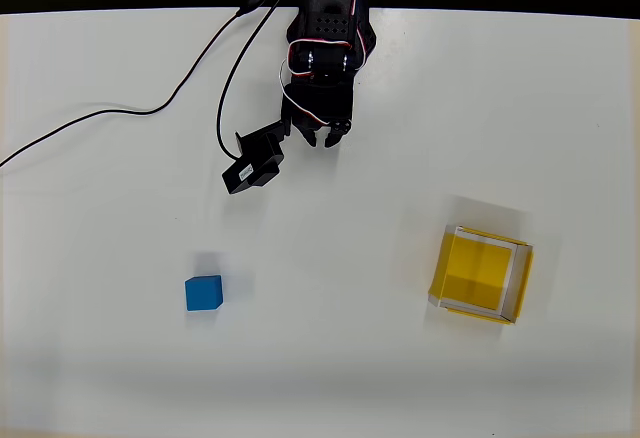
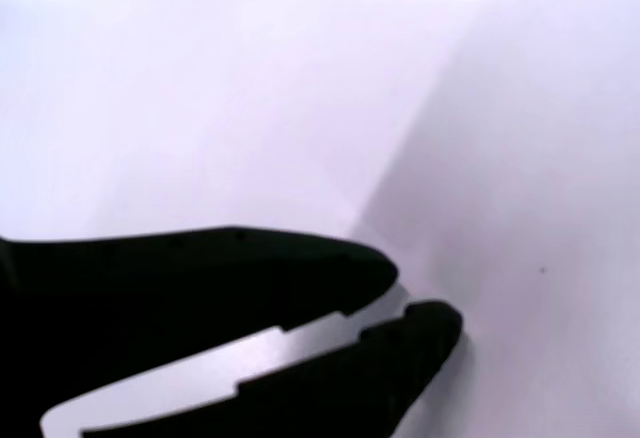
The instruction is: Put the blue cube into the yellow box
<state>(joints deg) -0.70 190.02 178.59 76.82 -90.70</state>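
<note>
Jaws nearly closed, empty, well apart from blue cube (image 1: 204,293) and yellow box (image 1: 481,274).

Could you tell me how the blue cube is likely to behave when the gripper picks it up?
The cube looks solid with flat faces, so it probably stays stiff and won't roll. Its matte faces should grip fairly well between the fingers. It is small, so likely light; it might slide on the smooth white table if nudged.

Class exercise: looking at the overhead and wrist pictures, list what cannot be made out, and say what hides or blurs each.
- Black arm's base: cut off by the overhead view's top edge.
- Black two-finger gripper: too small overhead to judge its opening; in the wrist view the tips look nearly closed.
- White table: blurred, featureless.
</note>
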